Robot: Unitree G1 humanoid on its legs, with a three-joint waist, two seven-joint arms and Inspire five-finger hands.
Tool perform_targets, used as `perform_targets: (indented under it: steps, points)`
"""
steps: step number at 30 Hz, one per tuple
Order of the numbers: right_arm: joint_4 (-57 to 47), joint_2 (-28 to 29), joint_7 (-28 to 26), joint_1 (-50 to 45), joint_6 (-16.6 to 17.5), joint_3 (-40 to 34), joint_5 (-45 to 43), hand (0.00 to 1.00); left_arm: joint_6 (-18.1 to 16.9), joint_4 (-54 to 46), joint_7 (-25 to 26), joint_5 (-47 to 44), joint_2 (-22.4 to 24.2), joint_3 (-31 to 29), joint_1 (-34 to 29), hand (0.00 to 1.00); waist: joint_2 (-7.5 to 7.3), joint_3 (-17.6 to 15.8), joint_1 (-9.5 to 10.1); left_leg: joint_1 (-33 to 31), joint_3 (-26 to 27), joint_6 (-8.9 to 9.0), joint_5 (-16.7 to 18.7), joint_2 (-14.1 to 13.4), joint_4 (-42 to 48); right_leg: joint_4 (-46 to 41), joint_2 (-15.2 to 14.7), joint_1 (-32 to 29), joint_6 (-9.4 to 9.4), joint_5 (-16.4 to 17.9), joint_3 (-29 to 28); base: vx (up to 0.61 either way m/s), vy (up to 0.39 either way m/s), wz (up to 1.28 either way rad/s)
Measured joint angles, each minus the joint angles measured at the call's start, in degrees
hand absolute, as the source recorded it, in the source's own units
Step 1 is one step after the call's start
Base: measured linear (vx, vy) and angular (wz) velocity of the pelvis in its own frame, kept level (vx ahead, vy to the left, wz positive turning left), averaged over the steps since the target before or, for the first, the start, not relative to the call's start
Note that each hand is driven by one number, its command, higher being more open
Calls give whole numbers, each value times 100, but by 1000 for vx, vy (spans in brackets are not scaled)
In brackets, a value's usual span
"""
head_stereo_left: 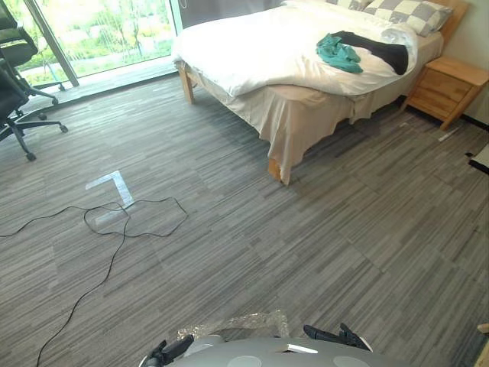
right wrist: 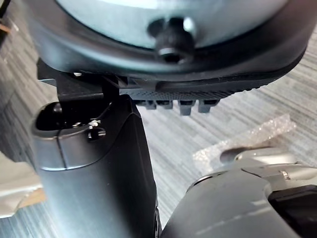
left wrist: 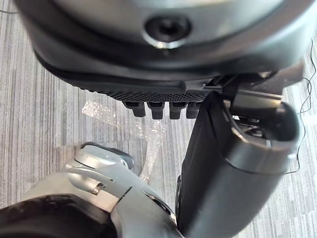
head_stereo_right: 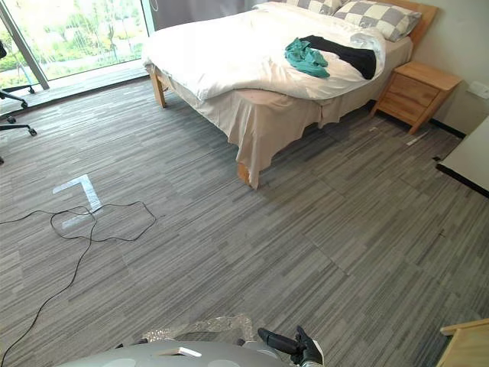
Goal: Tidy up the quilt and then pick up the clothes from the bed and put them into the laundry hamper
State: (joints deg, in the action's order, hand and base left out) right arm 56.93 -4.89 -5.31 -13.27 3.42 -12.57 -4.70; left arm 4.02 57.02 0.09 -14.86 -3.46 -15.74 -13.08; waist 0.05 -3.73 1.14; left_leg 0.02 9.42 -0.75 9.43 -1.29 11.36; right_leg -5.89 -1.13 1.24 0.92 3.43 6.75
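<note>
Far across the floor stands a wooden bed (head_stereo_left: 273, 167) with a white quilt (head_stereo_left: 260, 50) rumpled over it and hanging past the foot corner. A teal garment (head_stereo_left: 338, 53) and a black garment (head_stereo_left: 378, 50) lie side by side on the quilt near the pillows. My left hand (head_stereo_left: 164, 353) and my right hand (head_stereo_right: 294, 344) hang low beside me, well short of the bed. Each is open and holds nothing; the straight fingers (left wrist: 158, 110) and thumb (right wrist: 99, 163) show over bare carpet.
A wooden nightstand (head_stereo_left: 447, 88) stands to the right of the bed. Checkered pillows (head_stereo_left: 409, 14) lie at its head. An office chair (head_stereo_left: 15, 92) is by the window at the left. White tape (head_stereo_left: 114, 187) marks the carpet. Clear plastic wrap (head_stereo_left: 244, 325) lies at my feet.
</note>
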Motion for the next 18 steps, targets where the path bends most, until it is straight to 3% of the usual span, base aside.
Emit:
perform_targets:
  steps: [5, 10, 18]
  points:
    - [62, 36, -10, 18, 10, -57, -25, 100, 25, 2, -155, -28, -4, -61, 23, 100, -5, -21, 11, 518, 117, -63, -93, 176, -488, 316, -119, 414, 57, -58, 18, 131, 111, -3]
    - [62, 69, -23, 52, -39, -172, -24, 100, -14, 15, -527, -1, -34, 3, 81, 100, -3, -37, 4, 776, 251, -15, -200, 212, -851, 325, -121, 431, 145, -113, 30, 86, 56, -12]
    - [35, 92, -22, 96, -195, -265, -134, 100, 161, 36, -533, 367, -166, 305, 183, 100, -12, -207, -16, 1025, 282, 2, -406, 270, -1276, 401, -125, 492, 147, -114, 9, -26, -6, -2]
